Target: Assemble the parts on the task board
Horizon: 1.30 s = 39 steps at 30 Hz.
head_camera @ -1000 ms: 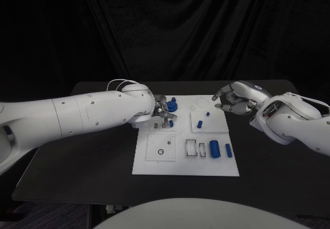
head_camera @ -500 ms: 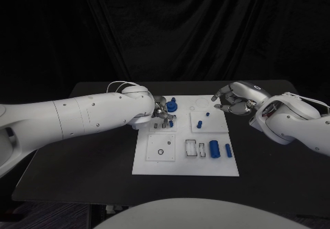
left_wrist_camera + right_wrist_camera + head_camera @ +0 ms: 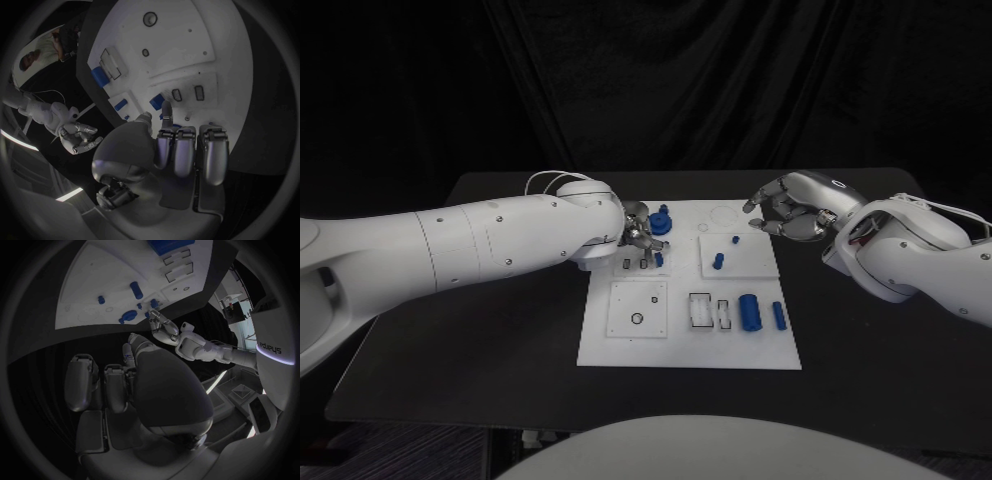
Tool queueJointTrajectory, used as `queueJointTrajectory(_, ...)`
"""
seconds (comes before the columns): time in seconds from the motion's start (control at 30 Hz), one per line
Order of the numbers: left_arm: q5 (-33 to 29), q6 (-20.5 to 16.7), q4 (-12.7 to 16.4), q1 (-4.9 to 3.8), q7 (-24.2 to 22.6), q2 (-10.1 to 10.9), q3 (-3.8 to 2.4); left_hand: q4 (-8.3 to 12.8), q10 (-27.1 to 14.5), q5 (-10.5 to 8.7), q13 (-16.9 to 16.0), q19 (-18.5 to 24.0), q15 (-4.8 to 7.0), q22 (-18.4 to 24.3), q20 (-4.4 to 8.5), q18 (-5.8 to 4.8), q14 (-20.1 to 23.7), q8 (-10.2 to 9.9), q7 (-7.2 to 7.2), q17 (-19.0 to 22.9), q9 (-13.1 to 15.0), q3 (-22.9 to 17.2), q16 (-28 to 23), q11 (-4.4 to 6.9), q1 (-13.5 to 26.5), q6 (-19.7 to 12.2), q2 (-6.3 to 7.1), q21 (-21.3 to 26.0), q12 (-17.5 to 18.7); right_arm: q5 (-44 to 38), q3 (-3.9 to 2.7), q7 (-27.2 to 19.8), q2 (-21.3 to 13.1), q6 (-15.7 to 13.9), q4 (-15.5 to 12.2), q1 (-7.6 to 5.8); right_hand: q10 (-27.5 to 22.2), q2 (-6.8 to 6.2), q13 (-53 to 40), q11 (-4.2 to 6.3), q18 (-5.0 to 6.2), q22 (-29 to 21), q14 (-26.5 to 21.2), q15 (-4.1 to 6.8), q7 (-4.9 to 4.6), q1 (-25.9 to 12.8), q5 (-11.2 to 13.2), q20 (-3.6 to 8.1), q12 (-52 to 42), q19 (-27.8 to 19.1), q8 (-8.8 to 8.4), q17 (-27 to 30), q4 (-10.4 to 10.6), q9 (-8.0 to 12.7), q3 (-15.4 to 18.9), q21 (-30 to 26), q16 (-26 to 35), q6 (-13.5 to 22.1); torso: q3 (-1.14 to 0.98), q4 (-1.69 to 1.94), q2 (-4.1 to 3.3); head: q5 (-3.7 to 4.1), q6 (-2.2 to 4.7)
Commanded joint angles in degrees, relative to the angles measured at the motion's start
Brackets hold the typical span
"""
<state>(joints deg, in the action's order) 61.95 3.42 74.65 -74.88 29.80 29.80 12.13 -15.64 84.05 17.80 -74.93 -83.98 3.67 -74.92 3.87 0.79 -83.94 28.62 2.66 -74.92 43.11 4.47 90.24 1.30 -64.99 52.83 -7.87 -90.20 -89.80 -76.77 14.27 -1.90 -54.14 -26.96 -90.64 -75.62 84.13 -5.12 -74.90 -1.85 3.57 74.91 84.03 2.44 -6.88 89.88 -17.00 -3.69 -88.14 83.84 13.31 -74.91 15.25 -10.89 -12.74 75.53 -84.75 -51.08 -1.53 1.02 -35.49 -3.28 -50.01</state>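
Observation:
The white task board [image 3: 620, 345] lies mid-table. My left hand [image 3: 642, 234] hangs over its back left corner, fingers curled [image 3: 186, 150], one fingertip close to the small slots. A round blue part [image 3: 661, 220] stands just behind that hand; a separate small blue peg shows beside the fingers, and I cannot tell whether they touch it. A small blue part [image 3: 658, 259] stands in a slot by the fingertips. My right hand [image 3: 790, 214] hovers past the board's back right corner, fingers curled on nothing [image 3: 119, 385]. A large blue cylinder [image 3: 750, 311] and a slimmer one [image 3: 779, 316] lie front right.
A short blue cylinder [image 3: 718, 261] and a small blue peg [image 3: 736, 240] sit on the back right plate. A plate with a round hole [image 3: 636, 319] lies front left, beside rectangular slots [image 3: 701, 310]. Black table [image 3: 473, 380] surrounds the board.

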Motion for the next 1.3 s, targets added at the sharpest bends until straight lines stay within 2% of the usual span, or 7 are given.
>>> queueJointTrajectory(0.03, 0.06, 0.24, -0.33, 0.26, -1.34, -0.30, -0.05, 0.03, 5.95, 0.22, -15.07, -6.02, -0.30, -15.08, -0.24, -0.79, -6.06, -0.25, -0.04, -15.08, -0.04, -0.36, -0.24, -0.28, -0.73, 0.39, 0.09, 0.20, -0.20, -0.08, -0.04, 1.19, -0.01, 0.66, 0.05, 0.15, 2.90, 0.54, -11.99, -0.38, -0.17, 9.95, 4.24, -0.52, -0.22, -0.20, -0.42, -0.37, 0.18, 0.06, -0.22, -9.60, 0.09, 0.06, -0.13, -0.26, 0.25, -0.23, -0.03, 0.04, -0.01, -0.06, 0.01)
queueJointTrajectory(0.33, 0.06, 0.40, -0.57, 0.77, -1.77, -0.65, -0.05, 0.16, 5.95, 0.23, -15.07, -6.02, -0.29, -15.08, -0.24, -0.79, -6.06, -0.49, -0.06, -15.08, 0.00, -0.62, -0.24, -0.27, -1.06, 0.51, 0.16, 0.20, -0.20, -0.08, -0.04, 1.41, -0.02, 0.95, 0.07, 0.17, 2.89, 0.56, -11.97, -0.40, -0.16, 9.93, 4.23, -0.53, -0.23, -0.21, -0.43, -0.38, 0.19, 0.04, -0.23, -9.57, 0.10, 0.07, -0.14, -0.31, 0.29, -0.24, 0.01, -0.03, -0.02, -0.03, 0.01)
queueJointTrajectory(0.5, 0.06, 0.78, -0.85, 1.03, -1.93, -0.91, -0.05, 0.20, 5.95, 0.23, -15.07, -6.02, -0.29, -15.08, -0.24, -0.79, -6.06, -0.56, -0.07, -15.08, 0.02, -0.70, -0.24, -0.27, -1.16, 0.56, 0.16, 0.20, -0.20, -0.08, -0.04, 1.59, 0.01, 1.19, 0.11, 0.17, 2.88, 0.58, -11.97, -0.44, -0.15, 9.92, 4.22, -0.57, -0.26, -0.27, -0.47, -0.41, 0.19, 0.01, -0.23, -9.53, 0.14, 0.09, -0.15, -0.38, 0.33, -0.26, 0.01, 0.08, 0.06, 0.20, 0.01)
queueJointTrajectory(0.7, 0.06, 0.81, -1.03, 1.27, -1.99, -1.20, -0.05, 0.41, 5.95, 0.25, -15.07, -6.02, -0.26, -15.08, -0.22, -0.79, -6.06, -0.80, -0.15, -15.08, 0.13, -1.14, -0.24, -0.22, -1.65, 0.86, 0.21, 0.20, -0.20, -0.08, -0.04, 1.75, 0.10, 1.52, 0.18, 0.19, 2.88, 0.58, -11.97, -0.44, -0.15, 9.92, 4.22, -0.57, -0.26, -0.27, -0.47, -0.41, 0.19, 0.01, -0.23, -9.53, 0.14, 0.09, -0.15, -0.38, 0.33, -0.26, 0.03, -0.04, -0.01, 0.08, 0.01)
queueJointTrajectory(1.3, 0.06, 0.74, -2.03, 1.46, -2.69, -1.82, -0.05, 0.60, 5.95, 0.35, -15.07, -6.02, -0.23, -15.08, -0.18, -0.79, -6.06, -1.57, -0.08, -15.08, 0.23, -1.89, -0.24, -0.24, -2.29, 0.69, 0.29, 0.20, -0.20, -0.08, -0.04, 2.31, 0.17, 2.26, 0.23, 0.22, 2.82, 0.60, -11.91, -0.50, -0.08, 9.83, 4.17, -0.63, -0.30, -0.35, -0.51, -0.47, 0.23, -0.10, -0.26, -9.39, 0.19, 0.15, -0.17, -0.67, 0.47, -0.28, 0.03, 0.03, 0.00, 0.15, 0.01)
